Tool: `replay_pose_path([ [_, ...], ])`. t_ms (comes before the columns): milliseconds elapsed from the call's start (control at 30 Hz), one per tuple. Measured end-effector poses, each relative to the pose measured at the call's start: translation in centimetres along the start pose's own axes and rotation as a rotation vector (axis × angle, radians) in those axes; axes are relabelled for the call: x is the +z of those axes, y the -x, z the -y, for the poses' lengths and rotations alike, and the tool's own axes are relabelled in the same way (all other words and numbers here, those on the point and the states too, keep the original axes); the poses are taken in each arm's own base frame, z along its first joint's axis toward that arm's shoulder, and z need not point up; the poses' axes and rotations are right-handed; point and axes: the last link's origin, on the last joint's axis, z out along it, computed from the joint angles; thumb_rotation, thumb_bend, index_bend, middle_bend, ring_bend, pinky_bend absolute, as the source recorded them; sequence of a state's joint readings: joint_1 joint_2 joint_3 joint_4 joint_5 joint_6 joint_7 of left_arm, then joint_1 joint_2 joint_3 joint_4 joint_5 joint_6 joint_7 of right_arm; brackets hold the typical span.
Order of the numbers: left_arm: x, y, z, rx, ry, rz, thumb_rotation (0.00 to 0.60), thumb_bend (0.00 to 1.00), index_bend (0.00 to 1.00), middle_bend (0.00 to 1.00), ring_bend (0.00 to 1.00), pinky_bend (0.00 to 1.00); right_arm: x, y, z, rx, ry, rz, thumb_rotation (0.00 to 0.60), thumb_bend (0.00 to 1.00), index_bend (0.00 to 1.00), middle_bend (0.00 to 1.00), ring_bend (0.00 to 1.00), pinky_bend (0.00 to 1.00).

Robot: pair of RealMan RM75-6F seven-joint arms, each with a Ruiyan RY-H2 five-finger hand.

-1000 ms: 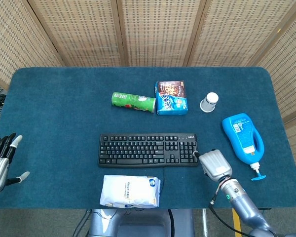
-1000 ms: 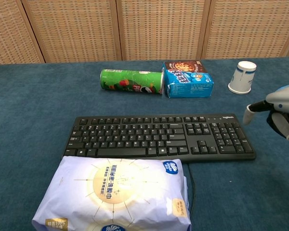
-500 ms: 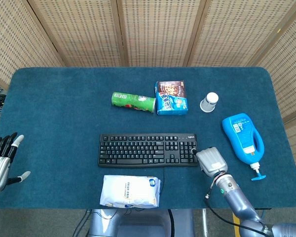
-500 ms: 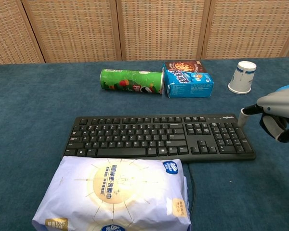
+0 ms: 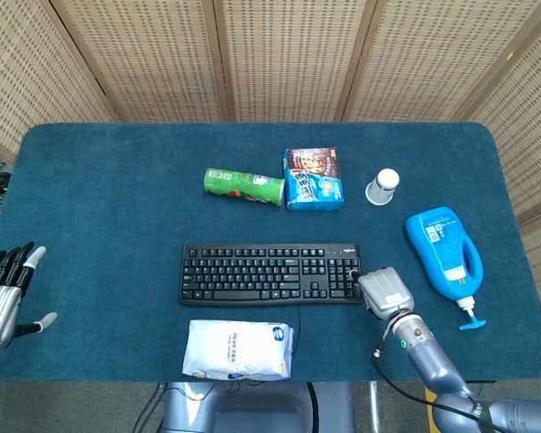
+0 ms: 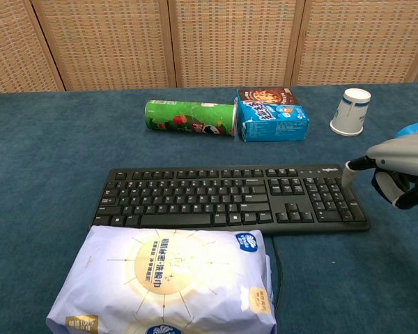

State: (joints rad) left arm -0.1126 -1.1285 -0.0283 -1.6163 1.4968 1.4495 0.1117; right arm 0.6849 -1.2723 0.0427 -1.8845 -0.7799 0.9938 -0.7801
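Your right hand point(image 6: 397, 170), fingers curled in and empty, one fingertip extended, sits at the right end of the keyboard point(image 5: 270, 274), whose long axis runs leftward across the bench point(image 5: 99, 198); your left hand point(image 5: 2, 298), open, lies well apart.

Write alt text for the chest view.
The right hand reaches one fingertip to the right end of a black keyboard on a blue table. A white tissue pack lies in front; a green can, snack box and paper cup lie behind.
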Motion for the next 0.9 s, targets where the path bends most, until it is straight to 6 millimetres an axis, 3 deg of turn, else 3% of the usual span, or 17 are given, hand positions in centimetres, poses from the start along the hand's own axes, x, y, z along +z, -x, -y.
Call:
replay_pose_path([
  [900,0.1,0.3,0.0,0.002,0.002,0.011,0.6,0.0,0.0,0.0,0.0,0.0,1.7,0.9,0.5,0.019,0.001,0.02,0.6,0.98,0.24,0.68,0.58,0.42],
])
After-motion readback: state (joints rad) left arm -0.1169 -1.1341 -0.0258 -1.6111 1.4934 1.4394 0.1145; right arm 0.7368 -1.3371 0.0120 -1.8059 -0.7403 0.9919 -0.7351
